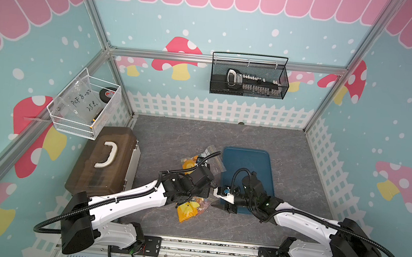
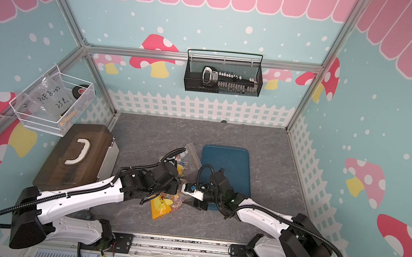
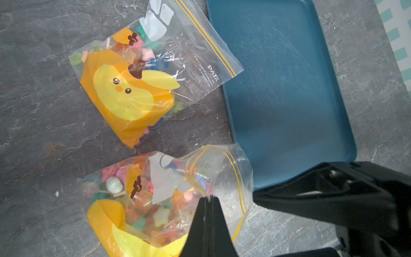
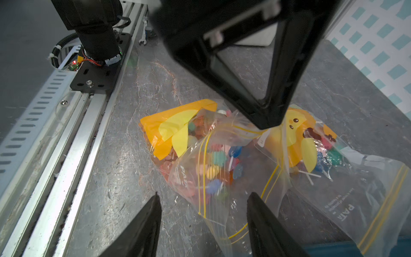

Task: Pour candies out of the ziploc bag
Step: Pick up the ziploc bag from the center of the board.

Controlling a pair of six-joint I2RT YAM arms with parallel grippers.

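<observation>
The left claw pinches the near bag of candies at its mouth. The right claw stands spread.

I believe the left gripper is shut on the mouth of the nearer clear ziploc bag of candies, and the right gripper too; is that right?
Not quite: the left gripper is indeed shut on the mouth of the nearer clear ziploc bag of candies, but the right gripper is open, jaws apart at that mouth, as the right wrist view shows.
</observation>
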